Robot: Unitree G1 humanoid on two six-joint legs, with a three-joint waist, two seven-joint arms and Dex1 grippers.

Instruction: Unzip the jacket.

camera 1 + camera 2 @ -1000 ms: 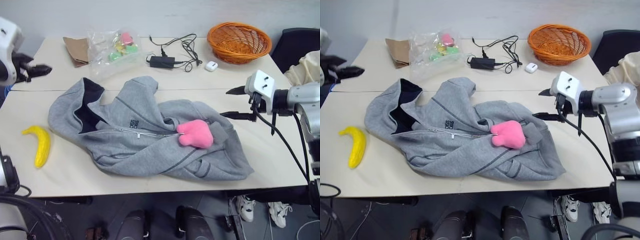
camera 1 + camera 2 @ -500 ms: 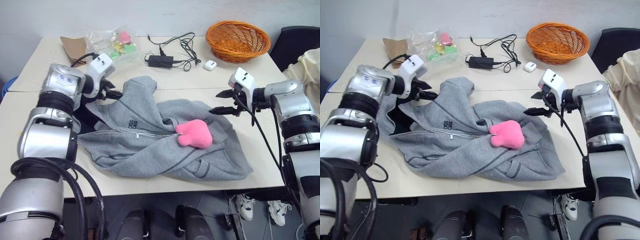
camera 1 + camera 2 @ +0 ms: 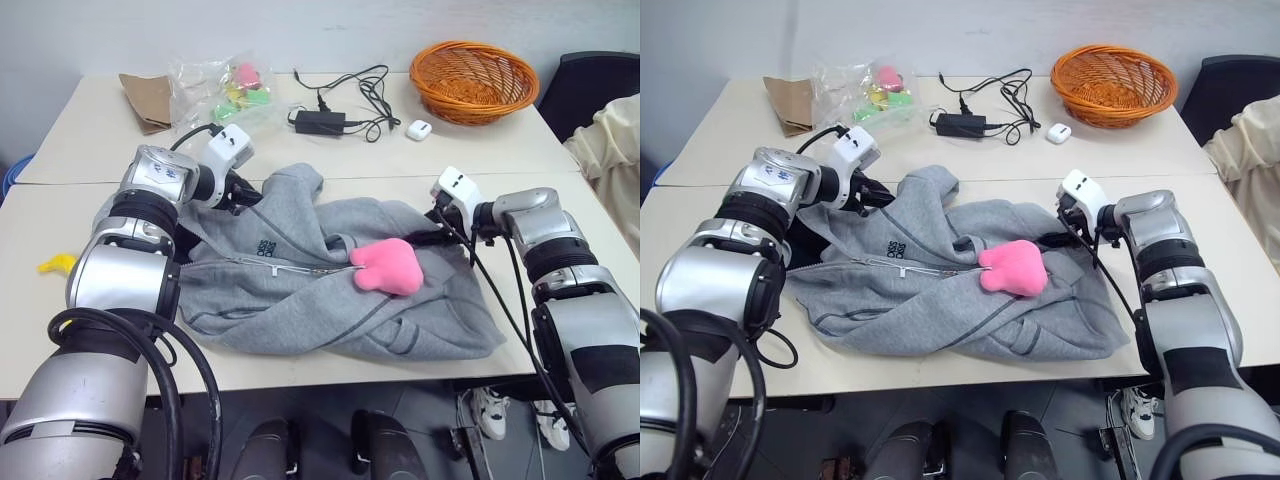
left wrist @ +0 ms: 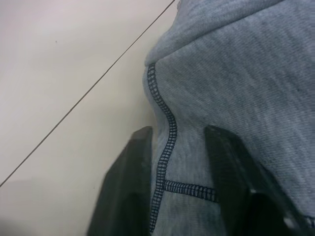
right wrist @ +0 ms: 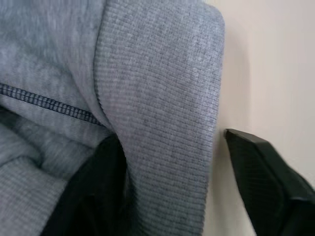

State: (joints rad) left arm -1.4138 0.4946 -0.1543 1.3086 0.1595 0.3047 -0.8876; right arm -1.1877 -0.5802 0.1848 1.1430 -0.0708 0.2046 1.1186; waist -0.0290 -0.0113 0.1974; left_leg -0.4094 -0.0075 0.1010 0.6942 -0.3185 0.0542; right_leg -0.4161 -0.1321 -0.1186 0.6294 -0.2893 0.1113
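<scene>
My left end effector (image 4: pixel 174 147) is closing on a jacket (image 3: pixel 300 300) fold by the hood. My right end effector (image 5: pixel 172 162) straddles the ribbed cuff, fingers apart. Pink toy (image 3: pixel 388 266) on jacket.

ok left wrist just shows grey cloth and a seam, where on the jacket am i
observer: left gripper is at the hood end of the jacket, above the logo.
operator: and the right one
observer: right gripper is open at the far side, one finger each side of a ribbed cuff.
operator: zip clear
observer: no, zip is closed and a pink toy lies on the jacket at its lower end.
</scene>
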